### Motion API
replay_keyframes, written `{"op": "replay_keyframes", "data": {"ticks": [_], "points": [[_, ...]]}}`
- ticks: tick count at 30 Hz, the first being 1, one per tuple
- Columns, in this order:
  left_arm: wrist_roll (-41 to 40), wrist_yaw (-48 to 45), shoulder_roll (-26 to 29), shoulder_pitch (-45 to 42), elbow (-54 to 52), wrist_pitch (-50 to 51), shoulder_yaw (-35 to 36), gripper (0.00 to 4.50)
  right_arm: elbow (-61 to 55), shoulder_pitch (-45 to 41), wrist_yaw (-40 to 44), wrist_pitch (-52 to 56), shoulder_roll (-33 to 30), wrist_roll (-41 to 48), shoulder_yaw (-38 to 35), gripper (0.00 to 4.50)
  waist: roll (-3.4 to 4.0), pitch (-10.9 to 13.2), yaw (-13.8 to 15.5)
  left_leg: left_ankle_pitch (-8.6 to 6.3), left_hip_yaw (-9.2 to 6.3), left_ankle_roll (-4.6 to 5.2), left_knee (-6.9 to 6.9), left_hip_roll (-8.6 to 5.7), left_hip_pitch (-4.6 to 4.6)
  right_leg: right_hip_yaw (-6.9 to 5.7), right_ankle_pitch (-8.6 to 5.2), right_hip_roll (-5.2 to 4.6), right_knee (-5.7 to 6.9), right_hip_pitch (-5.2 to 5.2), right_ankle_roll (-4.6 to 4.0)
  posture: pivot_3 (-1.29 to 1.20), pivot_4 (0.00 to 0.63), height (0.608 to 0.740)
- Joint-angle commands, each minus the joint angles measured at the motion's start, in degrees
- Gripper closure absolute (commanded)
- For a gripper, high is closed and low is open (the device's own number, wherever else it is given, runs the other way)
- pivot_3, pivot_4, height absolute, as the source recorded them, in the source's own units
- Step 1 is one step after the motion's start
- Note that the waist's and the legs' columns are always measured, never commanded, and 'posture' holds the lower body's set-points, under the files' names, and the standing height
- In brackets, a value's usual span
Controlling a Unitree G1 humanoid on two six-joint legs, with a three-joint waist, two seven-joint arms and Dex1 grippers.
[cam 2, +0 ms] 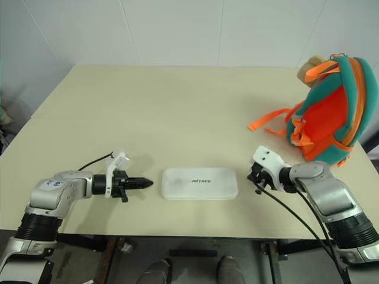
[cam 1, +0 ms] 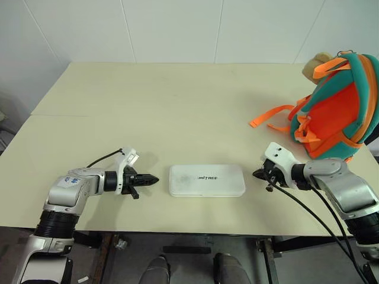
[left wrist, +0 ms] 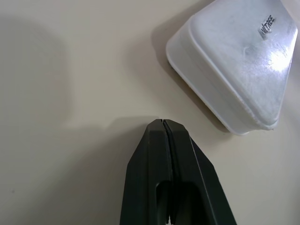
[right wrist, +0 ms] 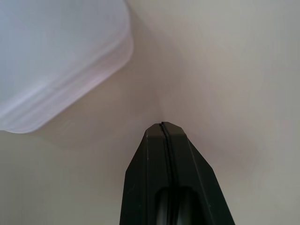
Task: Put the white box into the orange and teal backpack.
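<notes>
Both grippers, left (cam 1: 151, 178) and right (cam 1: 259, 174), flank the white box (cam 1: 206, 180), fingers pressed together, empty.

We see the table (cam 1: 177, 100) evenly and brightly lit, with only soft, faint shadows beside the arms. In the left wrist view a bright glare patch sits on the white box (left wrist: 239, 61), which is sharp there. In the right wrist view that box is blurred and washed out.

Bare table (cam 1: 177, 106) rings the white box (cam 1: 206, 180) — backpack (cam 1: 337, 112) seemingly well apart.
</notes>
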Motion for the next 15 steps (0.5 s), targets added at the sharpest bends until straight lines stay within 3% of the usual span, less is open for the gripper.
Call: {"op": "replay_keyframes", "data": {"ticks": [1, 8, 13, 15], "points": [[-2.3, 0.9, 0.0, -3.2, 2.1, 0.3, 4.2, 3.84, 1.5, -1.2, -0.7, -1.7, -1.4, -2.0, -1.4, 4.12, 0.0, 0.0, 0.0, 0.0, 0.0, 0.0, 0.0, 0.0, 0.0, 0.0, 0.0, 0.0, 0.0, 0.0, 0.0, 0.0, 0.15, 0.74], [-7.3, 1.7, -0.7, -7.1, 4.0, 9.0, 6.9, 1.75, 1.8, -2.1, -0.9, -2.4, -0.9, -2.7, -1.8, 1.92, 0.0, 0.0, -0.1, 0.01, 0.0, -0.01, 0.0, -0.01, -0.01, 0.01, 0.01, 0.0, 0.02, -0.01, 0.01, 0.0, 0.15, 0.74], [-12.3, 1.2, -0.4, -7.9, 5.0, 20.8, 8.1, 0.08, 1.5, -1.9, -1.5, -2.4, -0.6, -2.8, -2.3, 0.12, 0.0, 0.0, -0.3, -0.01, 0.02, 0.0, -0.02, 0.01, 0.0, 0.01, 0.0, 0.0, 0.05, -0.05, 0.02, 0.0, 0.15, 0.74], [-14.2, 1.2, -0.1, -8.5, 6.2, 25.5, 8.7, 0.01, 1.2, -1.6, -1.7, -2.3, -0.5, -2.8, -2.5, 0.03, 0.0, 0.0, -0.2, -0.01, 0.02, 0.0, -0.01, 0.0, 0.0, 0.02, 0.0, 0.0, 0.06, -0.04, 0.02, 0.0, 0.15, 0.74]]}}
